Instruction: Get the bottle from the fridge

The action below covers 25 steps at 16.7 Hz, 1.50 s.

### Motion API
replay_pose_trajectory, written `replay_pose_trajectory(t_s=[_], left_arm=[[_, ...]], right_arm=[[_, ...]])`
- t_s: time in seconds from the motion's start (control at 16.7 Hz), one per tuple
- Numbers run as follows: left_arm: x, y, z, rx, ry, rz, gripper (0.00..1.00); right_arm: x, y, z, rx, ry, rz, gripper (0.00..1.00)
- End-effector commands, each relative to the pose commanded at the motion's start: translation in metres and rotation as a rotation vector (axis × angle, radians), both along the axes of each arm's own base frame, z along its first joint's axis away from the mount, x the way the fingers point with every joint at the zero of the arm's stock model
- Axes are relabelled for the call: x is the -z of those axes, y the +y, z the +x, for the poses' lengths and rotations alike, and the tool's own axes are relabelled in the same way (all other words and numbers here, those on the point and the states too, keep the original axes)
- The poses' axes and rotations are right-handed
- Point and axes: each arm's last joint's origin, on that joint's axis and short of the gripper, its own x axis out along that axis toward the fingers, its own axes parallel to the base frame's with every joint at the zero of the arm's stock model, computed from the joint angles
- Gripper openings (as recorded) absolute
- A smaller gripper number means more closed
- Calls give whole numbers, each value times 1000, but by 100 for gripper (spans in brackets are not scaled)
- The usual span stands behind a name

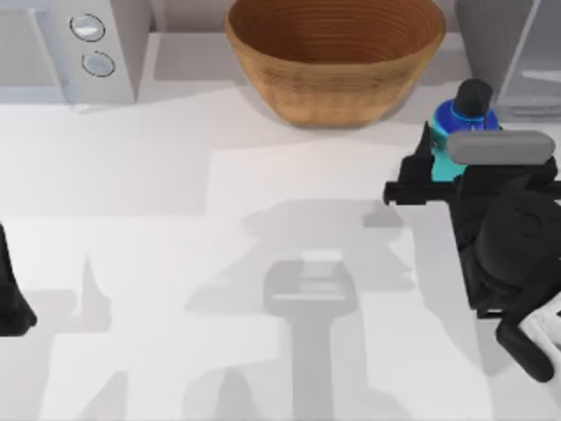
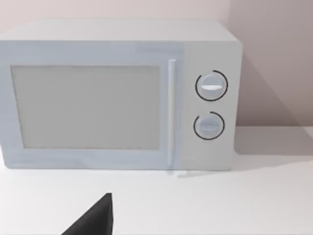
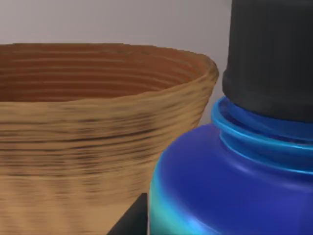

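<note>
The bottle, cyan with a blue shoulder and a dark round cap, stands upright at the right of the table, between the wicker bowl and the fridge. My right gripper is shut on the bottle's cyan body, and one black finger shows on its left side. In the right wrist view the bottle is very close, with a dark fingertip beside it. The fridge's pale door panel sits at the far right corner. My left gripper is parked at the left edge.
A large wicker bowl stands at the back middle, close to the bottle's left. A light grey microwave with two round knobs fills the back left corner, seen head-on as the microwave in the left wrist view.
</note>
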Motion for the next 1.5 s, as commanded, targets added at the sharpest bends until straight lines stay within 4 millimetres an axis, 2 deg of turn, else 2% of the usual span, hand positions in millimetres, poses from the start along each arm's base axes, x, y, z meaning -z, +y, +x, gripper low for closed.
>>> replay_pose_trajectory(t_s=[0.18,0.6,0.9,1.5], left_arm=[[0,0,0,0,0,0,100],[0,0,0,0,0,0,100],[0,0,0,0,0,0,100],[0,0,0,0,0,0,100]], right_arm=[[2,0,4,-3,1,1,0],[31,1,53,-1,2,-1,0],[33,1,56,0,0,0,0],[33,1,56,0,0,0,75]])
